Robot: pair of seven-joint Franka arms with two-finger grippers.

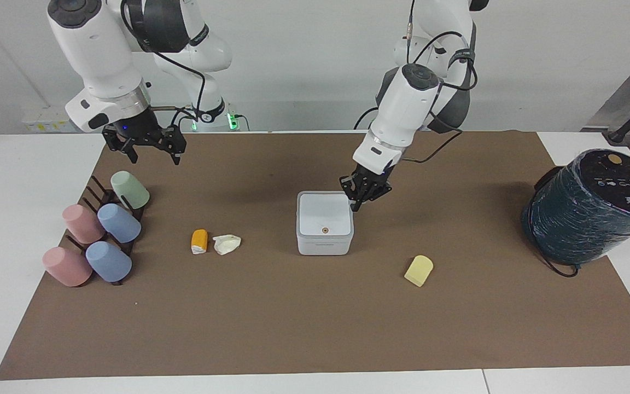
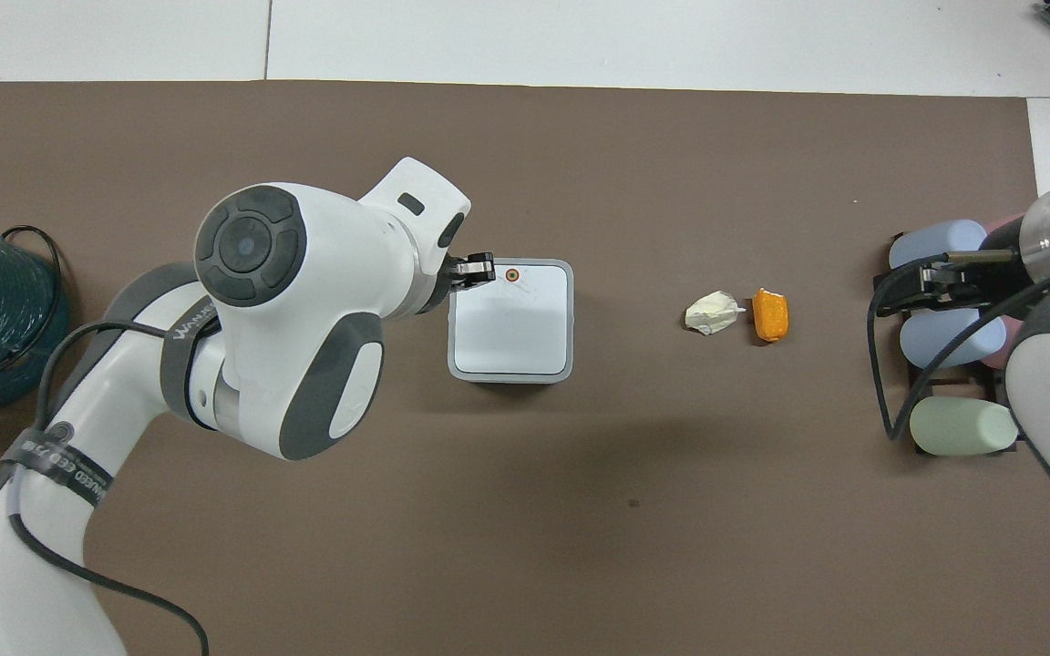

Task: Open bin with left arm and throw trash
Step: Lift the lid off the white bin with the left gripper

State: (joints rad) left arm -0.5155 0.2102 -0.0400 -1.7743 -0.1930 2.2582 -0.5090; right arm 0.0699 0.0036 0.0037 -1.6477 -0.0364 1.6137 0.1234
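Observation:
The bin (image 1: 325,221) is a small white square box with its lid shut, in the middle of the brown mat; it also shows in the overhead view (image 2: 511,319). My left gripper (image 1: 356,204) is shut and empty at the bin's edge toward the left arm's end, tip (image 2: 478,270) near the lid's orange dot. I cannot tell if it touches. An orange-and-white stub (image 1: 199,241) and a white paper wad (image 1: 226,244) lie beside the bin toward the right arm's end. A pale yellow chunk (image 1: 419,270) lies toward the left arm's end, hidden by my arm in the overhead view. My right gripper (image 1: 151,153) waits open over the cups.
Several pastel cups (image 1: 101,235) lie on a dark rack at the right arm's end of the mat. A large dark teal wrapped cylinder (image 1: 594,205) stands at the left arm's end, with a cable at its base.

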